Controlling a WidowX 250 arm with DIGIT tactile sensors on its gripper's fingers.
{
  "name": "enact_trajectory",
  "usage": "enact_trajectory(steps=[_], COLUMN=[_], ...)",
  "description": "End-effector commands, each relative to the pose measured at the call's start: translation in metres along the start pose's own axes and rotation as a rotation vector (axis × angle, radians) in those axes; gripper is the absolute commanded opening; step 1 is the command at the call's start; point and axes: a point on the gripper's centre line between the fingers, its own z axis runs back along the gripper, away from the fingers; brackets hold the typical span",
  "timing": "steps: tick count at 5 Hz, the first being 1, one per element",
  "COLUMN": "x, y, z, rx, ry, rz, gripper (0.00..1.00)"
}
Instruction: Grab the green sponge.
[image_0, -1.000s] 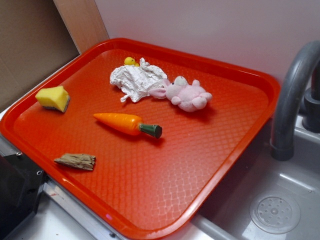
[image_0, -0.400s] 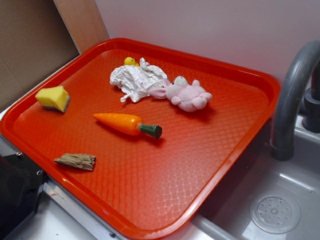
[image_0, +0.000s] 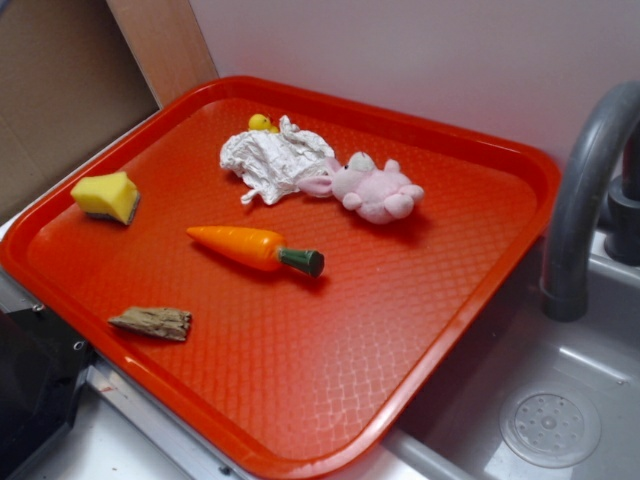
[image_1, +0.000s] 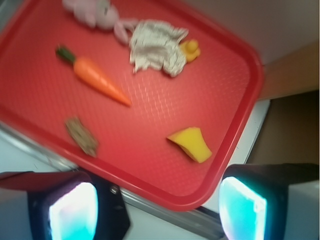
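Observation:
The green sponge (image_0: 106, 196) is a small yellow foam wedge with a dark underside. It lies near the left corner of the red tray (image_0: 400, 125). In the wrist view the sponge (image_1: 190, 144) sits ahead of my gripper (image_1: 157, 210) and a little to the right, inside the tray's (image_1: 240, 125) near corner. My gripper hovers above and outside the tray's rim. It is open, with its glowing pads (image_1: 75, 212) wide apart and nothing between them. The exterior view does not show the gripper.
On the tray lie an orange carrot (image_0: 255, 247), a brown wood chunk (image_0: 152, 322), a crumpled white cloth (image_0: 275, 160), a pink plush toy (image_0: 375, 190) and a tiny yellow duck (image_0: 262, 123). A grey faucet (image_0: 580, 200) and sink (image_0: 550, 400) stand to the right.

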Motion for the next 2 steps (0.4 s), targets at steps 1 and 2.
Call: enact_trajectory(steps=[1, 2], x=[0.028, 0.035], y=[0.029, 0.034], z=[-0.067, -0.101], rx=[0.079, 0.114], ry=[0.171, 0.222], rz=[-0.299, -0.373], gripper=[1.0, 1.0])
